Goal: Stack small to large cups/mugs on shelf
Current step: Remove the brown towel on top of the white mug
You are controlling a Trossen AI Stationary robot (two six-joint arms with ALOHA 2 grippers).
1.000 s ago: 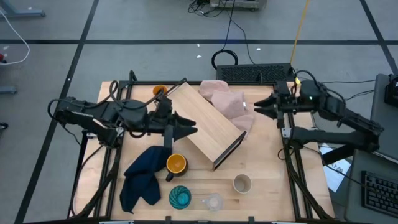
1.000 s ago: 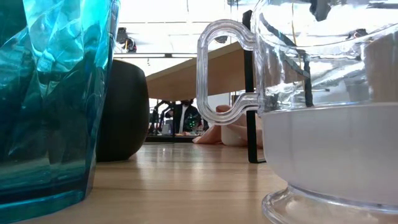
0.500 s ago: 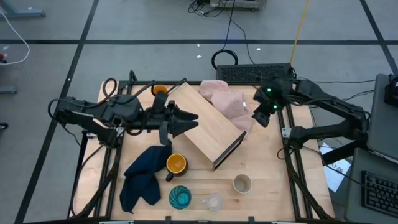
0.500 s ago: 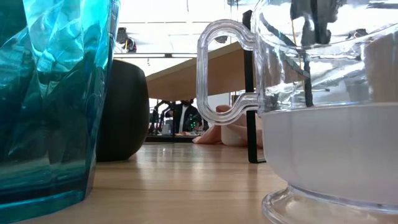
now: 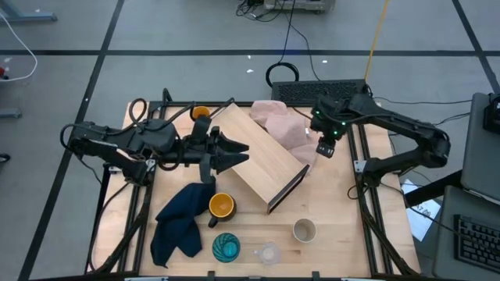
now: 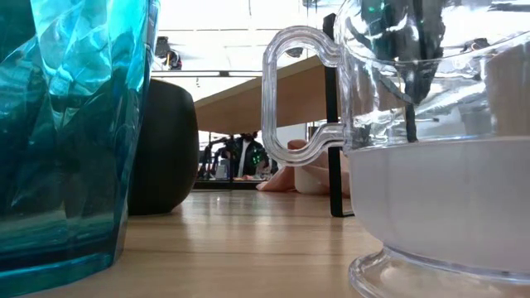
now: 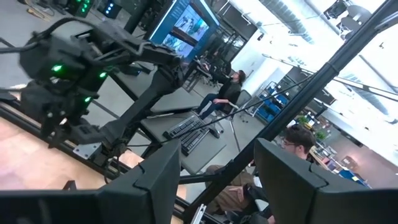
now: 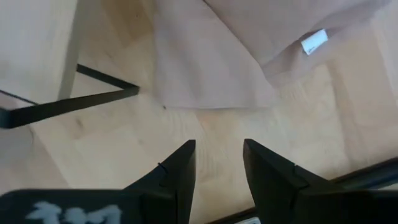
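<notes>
Dark fingers parted on both arms, nothing held, the shelf lying skewed between them.

Black and empty, the left gripper (image 5: 238, 154) sits left of centre in the high view with its jaws spread, tips at the light-wood shelf's (image 5: 258, 156) left edge; whether they touch it cannot be told. The right gripper (image 5: 326, 147) hangs upper right of centre, its fingers (image 8: 180, 171) apart over bare table (image 8: 205, 134) beside the pinkish cloth (image 5: 285, 125). The shelf runs diagonally from upper centre to lower centre. A small orange cup (image 5: 201, 114) stands at the shelf's upper left end. Along the bottom of the frame sit the yellow-orange mug (image 5: 221, 206), the teal tumbler (image 5: 226, 247), the small clear cup (image 5: 268, 254) and the beige-grey cup (image 5: 304, 230). A dark blue cloth (image 5: 180, 222) lies lower left.
</notes>
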